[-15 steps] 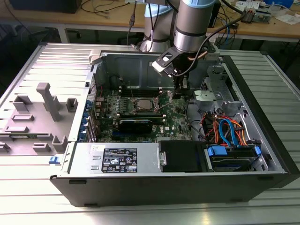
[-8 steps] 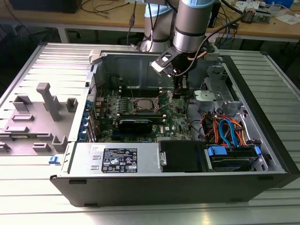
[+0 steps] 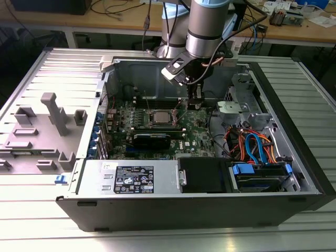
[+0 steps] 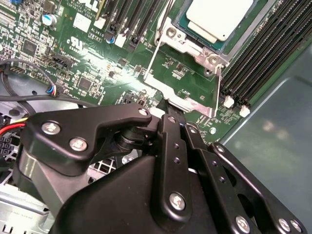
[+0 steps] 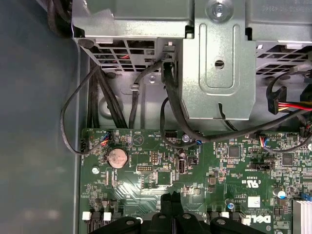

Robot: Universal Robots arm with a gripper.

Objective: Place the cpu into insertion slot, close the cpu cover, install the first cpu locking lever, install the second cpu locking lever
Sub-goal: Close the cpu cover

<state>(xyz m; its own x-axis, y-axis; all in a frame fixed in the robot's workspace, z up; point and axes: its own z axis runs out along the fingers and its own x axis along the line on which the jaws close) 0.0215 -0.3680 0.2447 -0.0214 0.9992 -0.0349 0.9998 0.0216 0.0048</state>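
An open computer case [image 3: 210, 212] lies on a ribbed metal worktop [image 3: 157, 239]. The cpu [image 4: 219, 17] sits flat in its socket, its shiny silver top facing up above a green rim. The hand [image 4: 176, 119] hangs just beside it with its fingers together. Its tips are at the edge of the thin silver cpu cover [image 4: 185, 100], which seems to be raised, and the hand appears placed to work it.

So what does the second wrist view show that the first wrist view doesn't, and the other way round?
The second wrist view has the small square cpu with its shiny silver top, seated in the socket between long black memory slots. The first wrist view has a round silver coin battery, a grey sheet-metal bracket and looping black cables. Both wrist views share the green motherboard and the black gripper over it.
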